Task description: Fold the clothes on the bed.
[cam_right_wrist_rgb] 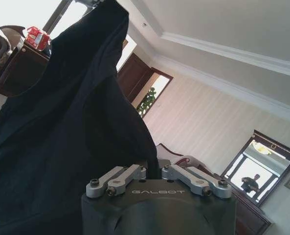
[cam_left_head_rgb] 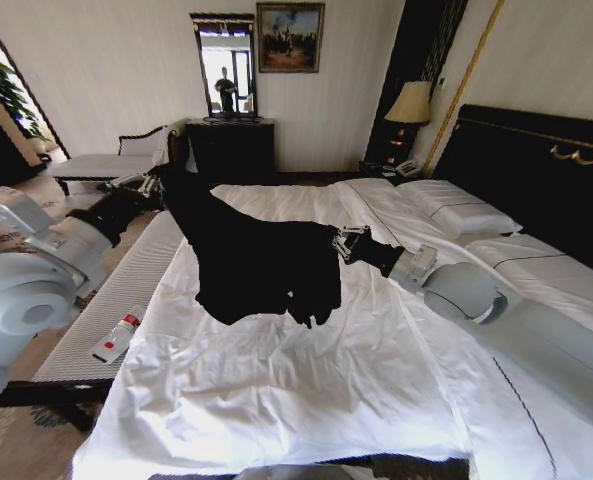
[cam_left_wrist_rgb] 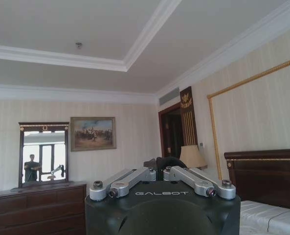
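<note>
Black T-shirt (cam_left_head_rgb: 251, 260) hung stretched between both grippers above the bed (cam_left_head_rgb: 276, 390). Left gripper (cam_left_head_rgb: 154, 186) fingers pinched one edge, higher; right gripper (cam_left_head_rgb: 344, 243) fingers pinched the other, cloth drooping below them. Grey bench (cam_left_head_rgb: 106, 320) beside the bed.

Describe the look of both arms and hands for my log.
Both arms have bulky pale grey-white rounded shells. The right hand and left hand each end in a black body marked "GALBOT" in white, with silver metal finger linkages and dark bolts.
</note>
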